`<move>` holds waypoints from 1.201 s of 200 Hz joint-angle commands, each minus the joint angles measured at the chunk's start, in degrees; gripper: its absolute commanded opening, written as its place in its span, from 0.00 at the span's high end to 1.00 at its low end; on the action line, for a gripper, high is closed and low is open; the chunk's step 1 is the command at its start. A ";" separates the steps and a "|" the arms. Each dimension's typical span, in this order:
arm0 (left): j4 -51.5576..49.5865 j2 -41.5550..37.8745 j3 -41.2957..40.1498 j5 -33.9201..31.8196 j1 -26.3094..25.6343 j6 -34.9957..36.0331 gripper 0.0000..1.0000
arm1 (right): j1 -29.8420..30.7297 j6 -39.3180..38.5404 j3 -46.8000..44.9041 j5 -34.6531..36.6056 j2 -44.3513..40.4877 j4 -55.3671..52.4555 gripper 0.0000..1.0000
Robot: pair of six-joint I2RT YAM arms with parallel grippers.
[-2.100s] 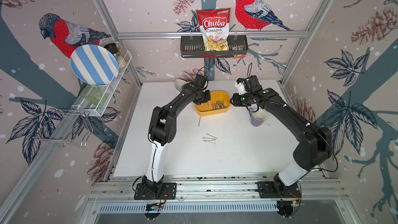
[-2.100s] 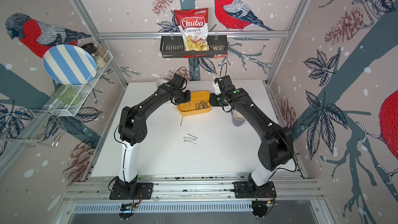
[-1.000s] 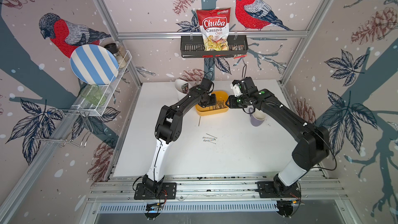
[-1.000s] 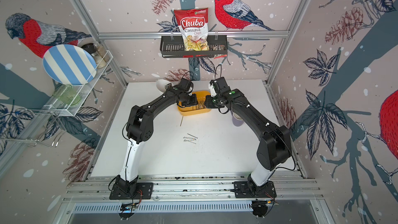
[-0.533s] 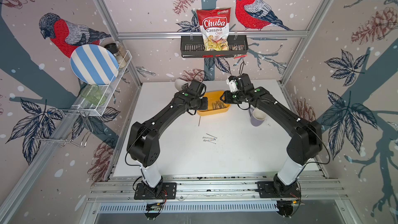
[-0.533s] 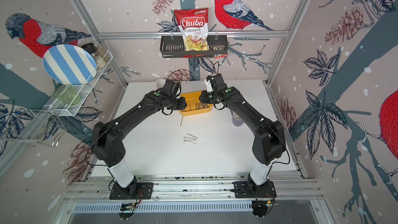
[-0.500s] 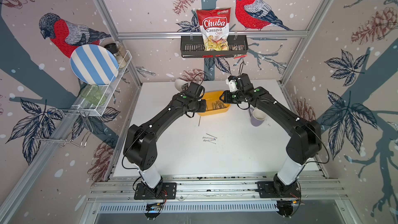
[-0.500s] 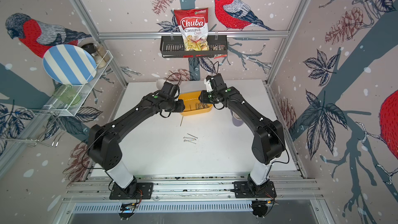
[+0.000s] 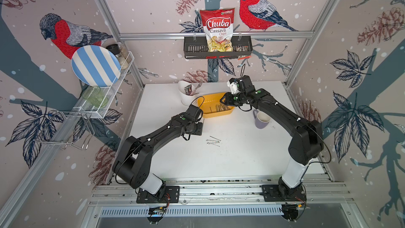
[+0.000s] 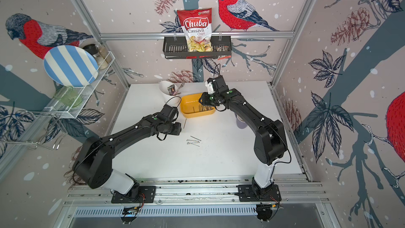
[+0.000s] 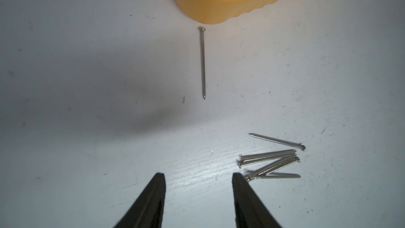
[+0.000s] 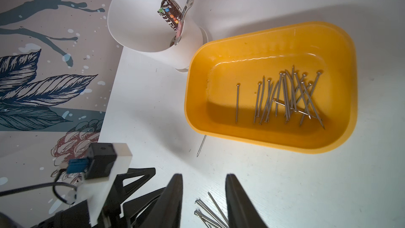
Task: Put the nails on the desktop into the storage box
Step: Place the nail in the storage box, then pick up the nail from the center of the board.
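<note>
The left hand (image 9: 198, 127), in both top views, hangs low over the white counter (image 9: 241, 161), near both the yellow storage box (image 9: 215, 115) and a small cluster of nails (image 9: 213, 142). The right hand (image 9: 225, 101) hovers at the box's right end. A red bag (image 9: 218, 29) in the black wall basket (image 9: 192, 49) reads "Chuba Cassava Chips".

Left wrist view: the left hand's fingers (image 11: 153, 198) stand well apart, holding nothing. A single nail (image 11: 203, 62) lies with its head just beside the box's corner.

Right wrist view: the right hand is partly open and empty. Many nails lie inside the box, which stands just beside a white cup (image 12: 142, 18) holding a wrapper (image 12: 171, 16) whose lettering is unreadable.
</note>
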 commanded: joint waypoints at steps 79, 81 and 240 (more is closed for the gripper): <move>7.22 15.46 6.44 -3.35 -1.22 5.60 0.47 | -3.27 -1.00 -4.45 1.41 -4.53 -1.74 0.63; 7.15 15.67 6.59 -3.35 -1.23 5.56 0.47 | -3.27 -1.04 -4.45 1.36 -4.54 -1.70 0.63; 0.18 24.41 12.98 -5.37 -1.23 8.36 1.00 | -4.20 -0.91 -6.02 0.32 -5.38 -1.02 0.63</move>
